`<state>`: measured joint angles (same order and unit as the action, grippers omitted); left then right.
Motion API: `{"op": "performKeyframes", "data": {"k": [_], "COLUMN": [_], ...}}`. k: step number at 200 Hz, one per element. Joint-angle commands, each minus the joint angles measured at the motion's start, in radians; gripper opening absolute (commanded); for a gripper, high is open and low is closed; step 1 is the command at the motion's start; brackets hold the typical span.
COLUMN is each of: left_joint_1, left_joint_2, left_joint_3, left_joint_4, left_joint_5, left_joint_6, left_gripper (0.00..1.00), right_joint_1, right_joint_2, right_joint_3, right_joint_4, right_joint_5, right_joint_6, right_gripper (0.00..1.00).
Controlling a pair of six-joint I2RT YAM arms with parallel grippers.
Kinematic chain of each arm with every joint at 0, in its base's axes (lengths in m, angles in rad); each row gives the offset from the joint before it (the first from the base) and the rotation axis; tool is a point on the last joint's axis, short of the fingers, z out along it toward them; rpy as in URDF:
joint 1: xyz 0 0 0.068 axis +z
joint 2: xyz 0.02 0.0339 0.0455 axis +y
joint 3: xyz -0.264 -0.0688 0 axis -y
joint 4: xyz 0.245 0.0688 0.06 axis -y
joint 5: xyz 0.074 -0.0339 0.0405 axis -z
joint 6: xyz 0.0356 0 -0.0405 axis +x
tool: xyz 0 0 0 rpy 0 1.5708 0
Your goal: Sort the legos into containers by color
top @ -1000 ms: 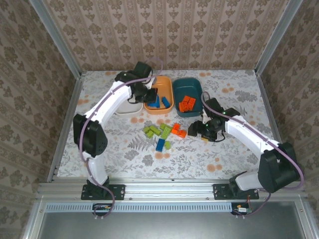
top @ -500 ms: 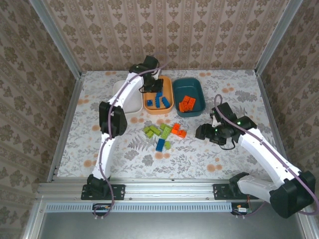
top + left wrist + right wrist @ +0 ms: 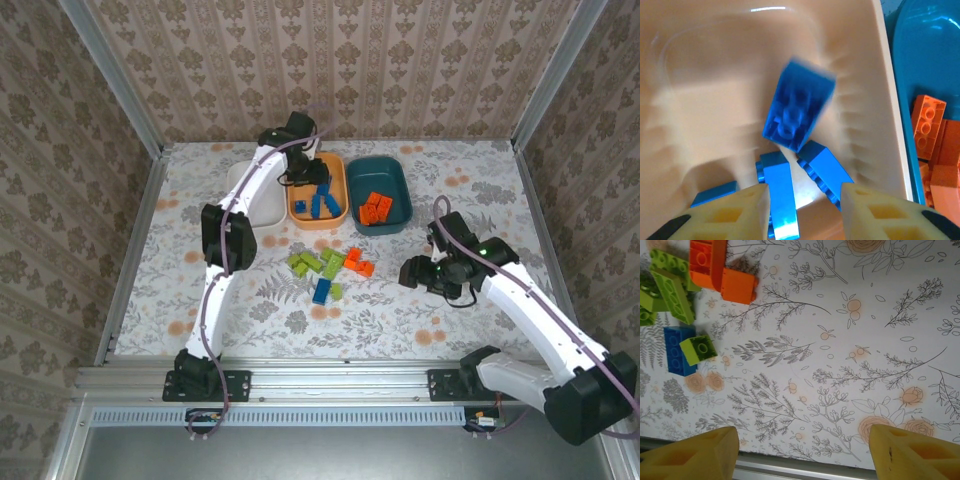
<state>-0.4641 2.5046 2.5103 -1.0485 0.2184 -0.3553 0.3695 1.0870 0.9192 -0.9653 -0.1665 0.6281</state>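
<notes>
The left gripper (image 3: 308, 175) is held over the orange bowl (image 3: 343, 200), at the far middle of the table (image 3: 200, 300). In the left wrist view its yellow fingers (image 3: 747, 215) are seen apart, and nothing is clamped between them. Just beyond their tips a blue brick (image 3: 799, 111) is seen, blurred and tilted, within the walls of the orange bowl and touched by neither finger. Other blue bricks (image 3: 822, 171), glossy and rectangular, are laid on the bowl's floor below it. Just beside the orange bowl, on its right, the teal bowl (image 3: 930, 50) is found, and orange bricks (image 3: 929, 120) with round studs are piled in it. The white bowl (image 3: 262, 213) is set at the left of the orange one and is partly covered by the left arm; what is in it cannot be told.

The right gripper (image 3: 408, 274) is held over the table to the right of the loose pile, its fingers (image 3: 700, 457) spread wide and closed on nothing. On the floral cloth the unsorted legos are gathered near the middle: lime green bricks (image 3: 670, 282), loose orange bricks (image 3: 737, 286) touching one another, and one loose blue brick (image 3: 675, 357) with a small green brick (image 3: 698, 348) laid against it
</notes>
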Motion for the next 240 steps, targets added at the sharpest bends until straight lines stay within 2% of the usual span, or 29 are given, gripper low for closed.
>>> {"op": "performKeyframes", "data": {"k": [1, 42, 72, 91, 120, 156, 208, 240], "left_joint_1": [-0.001, -0.048, -0.154, -0.244, -0.352, -0.428, -0.432, -0.429], "left_joint_2": [-0.117, -0.374, -0.569, -0.661, -0.743, -0.721, -0.663, -0.659], "left_joint_3": [-0.04, -0.362, -0.685, -0.864, -1.088, -1.151, -1.17, -1.215], "left_joint_4": [-0.055, -0.045, -0.013, 0.013, 0.111, 0.167, 0.186, 0.216], "left_joint_5": [-0.027, -0.105, -0.129, -0.148, -0.138, -0.149, -0.133, -0.109], "left_joint_6": [0.031, 0.109, 0.131, 0.09, -0.018, -0.061, -0.036, -0.036], "left_gripper": [0.51, 0.52, 0.52, 0.53, 0.63, 0.64, 0.62, 0.6], "right_joint_1": [0.005, 0.003, 0.002, 0.0, 0.001, -0.001, -0.001, -0.003], "right_joint_2": [0.058, 0.173, 0.249, 0.283, 0.327, 0.338, 0.311, 0.243], "right_joint_3": [0.018, 0.054, 0.069, 0.075, 0.077, 0.069, 0.05, 0.027], "right_joint_4": [0.042, 0.131, 0.187, 0.216, 0.246, 0.257, 0.236, 0.219], "right_joint_5": [-0.024, -0.074, -0.11, -0.124, -0.15, -0.166, -0.153, -0.136], "right_joint_6": [-0.022, -0.037, -0.039, -0.036, -0.03, -0.024, -0.021, -0.012], "right_gripper": [0.7, 0.71, 0.71, 0.71, 0.71, 0.71, 0.71, 0.71]}}
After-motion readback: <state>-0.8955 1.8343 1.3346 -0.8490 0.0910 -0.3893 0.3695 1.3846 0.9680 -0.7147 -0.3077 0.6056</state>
